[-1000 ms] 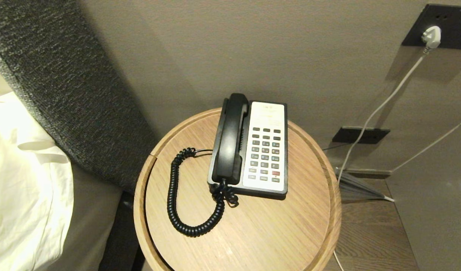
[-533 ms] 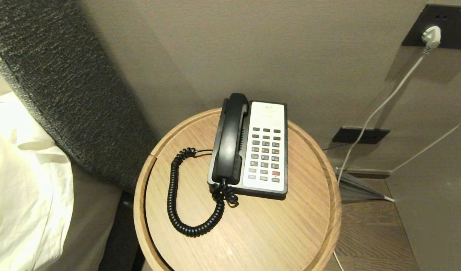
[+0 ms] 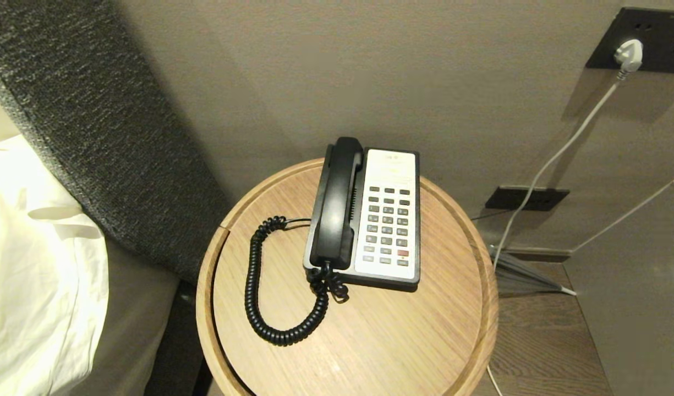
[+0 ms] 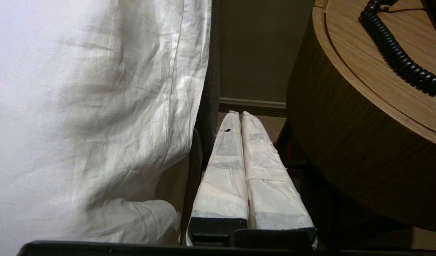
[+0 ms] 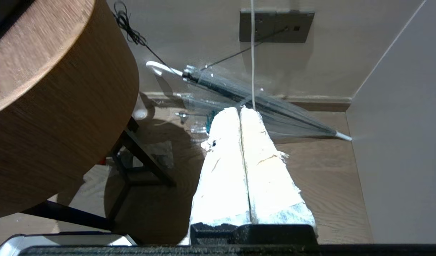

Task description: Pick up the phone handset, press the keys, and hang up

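Centrally in the head view, the round wooden table [image 3: 370, 341] carries the phone base [image 3: 389, 220]; the phone handset [image 3: 337, 203] lies cradled, long axis running up-frame, left of the keys [image 3: 389, 228]. Left gripper [image 4: 240, 115] and right gripper [image 5: 239, 110]: fingers pressed together, empty, below tabletop level
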You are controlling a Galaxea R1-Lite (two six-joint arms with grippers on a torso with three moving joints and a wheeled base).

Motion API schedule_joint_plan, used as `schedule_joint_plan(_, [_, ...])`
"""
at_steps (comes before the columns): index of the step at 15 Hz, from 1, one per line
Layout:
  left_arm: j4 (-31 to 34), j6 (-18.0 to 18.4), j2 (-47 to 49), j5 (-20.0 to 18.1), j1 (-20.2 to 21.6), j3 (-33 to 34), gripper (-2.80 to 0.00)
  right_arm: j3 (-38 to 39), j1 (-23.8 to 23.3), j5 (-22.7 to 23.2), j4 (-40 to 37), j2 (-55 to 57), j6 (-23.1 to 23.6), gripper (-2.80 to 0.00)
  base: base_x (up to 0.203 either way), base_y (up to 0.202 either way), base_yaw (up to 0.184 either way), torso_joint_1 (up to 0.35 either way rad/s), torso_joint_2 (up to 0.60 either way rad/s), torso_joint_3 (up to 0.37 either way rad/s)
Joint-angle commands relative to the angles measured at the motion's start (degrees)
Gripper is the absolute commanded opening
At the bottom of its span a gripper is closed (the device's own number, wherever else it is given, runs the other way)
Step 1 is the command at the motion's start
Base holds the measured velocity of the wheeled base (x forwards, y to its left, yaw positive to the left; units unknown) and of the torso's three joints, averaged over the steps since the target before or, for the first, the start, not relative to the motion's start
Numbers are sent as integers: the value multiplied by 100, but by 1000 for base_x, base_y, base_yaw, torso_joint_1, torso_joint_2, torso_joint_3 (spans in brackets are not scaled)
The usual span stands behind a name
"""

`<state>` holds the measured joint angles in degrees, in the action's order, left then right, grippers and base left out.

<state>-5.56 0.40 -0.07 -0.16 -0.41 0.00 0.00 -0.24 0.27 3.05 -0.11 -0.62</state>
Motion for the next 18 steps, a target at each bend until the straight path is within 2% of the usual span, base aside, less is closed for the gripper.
schedule_joint_plan(1, [-7,4,7,-2,-2,229,-280,114,-2,8,3,11,1,-280,0,0,0,2,7,129])
schedule_joint_plan(18, [-15,-46,7,7,-2,229,-280,114,-2,0,3,10,1,-280,0,0,0,2,1,196])
